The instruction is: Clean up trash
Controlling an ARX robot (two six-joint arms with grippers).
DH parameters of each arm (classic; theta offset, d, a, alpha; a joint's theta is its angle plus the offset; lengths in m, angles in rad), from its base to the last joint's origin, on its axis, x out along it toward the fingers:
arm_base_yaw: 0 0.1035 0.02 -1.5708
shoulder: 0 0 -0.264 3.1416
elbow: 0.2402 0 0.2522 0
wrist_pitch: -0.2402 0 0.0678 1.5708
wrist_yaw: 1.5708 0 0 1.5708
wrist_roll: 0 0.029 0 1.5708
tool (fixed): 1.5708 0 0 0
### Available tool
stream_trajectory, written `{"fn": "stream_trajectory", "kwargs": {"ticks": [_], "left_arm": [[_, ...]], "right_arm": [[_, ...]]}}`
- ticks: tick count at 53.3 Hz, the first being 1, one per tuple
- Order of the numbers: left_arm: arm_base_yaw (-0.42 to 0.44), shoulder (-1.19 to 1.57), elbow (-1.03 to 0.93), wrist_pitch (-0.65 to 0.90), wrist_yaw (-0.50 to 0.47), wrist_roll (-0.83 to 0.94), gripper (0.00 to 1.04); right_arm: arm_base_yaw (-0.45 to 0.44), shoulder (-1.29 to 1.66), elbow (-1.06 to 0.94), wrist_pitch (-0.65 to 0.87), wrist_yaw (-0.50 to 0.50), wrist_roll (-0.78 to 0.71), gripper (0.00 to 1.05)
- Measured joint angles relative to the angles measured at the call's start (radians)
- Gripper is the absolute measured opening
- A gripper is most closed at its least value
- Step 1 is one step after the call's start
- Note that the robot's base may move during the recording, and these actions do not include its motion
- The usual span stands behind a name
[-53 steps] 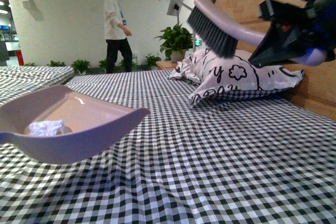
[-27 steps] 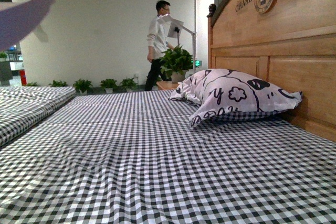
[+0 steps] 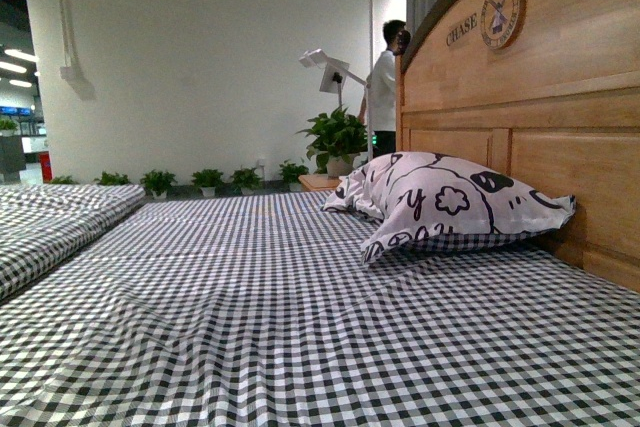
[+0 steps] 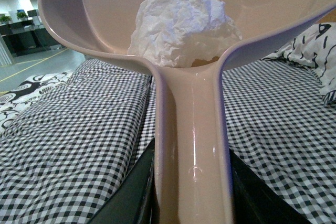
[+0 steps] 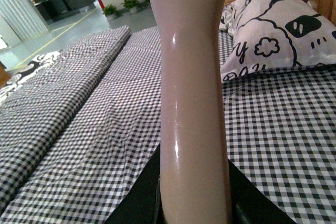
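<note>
— Where's the trash?

— The crumpled white paper ball [image 4: 181, 30] sits in the pale pink dustpan [image 4: 94, 30], at the root of its handle [image 4: 191, 156], held above the checked bedsheet [image 4: 68, 150].

— And the hands?

— The left hand [image 4: 191, 198] is closed on the dustpan handle, dark jaws flanking it. The right hand [image 5: 194, 203] likewise clamps a pink brush handle [image 5: 191, 77] (bristles out of frame). In the front view neither arm shows: just the bed, the patterned pillow [image 3: 450, 197] and the wooden headboard [image 3: 540, 97].
</note>
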Motion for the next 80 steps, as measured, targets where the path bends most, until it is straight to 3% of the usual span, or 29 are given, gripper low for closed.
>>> {"fn": "stream_trajectory", "kwargs": {"ticks": [19, 40, 80], "left_arm": [[-0.150, -0.158, -0.068, -0.082, -0.178, -0.035, 0.28], [-0.375, -0.244, -0.128, -0.095, -0.397, -0.058, 0.28], [-0.384, -0.248, -0.132, -0.095, -0.399, -0.061, 0.28]], "right_arm": [[-0.013, -0.112, -0.049, -0.008, 0.012, 0.035, 0.19], [-0.030, -0.179, -0.092, -0.020, 0.062, 0.042, 0.19], [-0.033, -0.183, -0.093, -0.021, 0.067, 0.042, 0.19]]}}
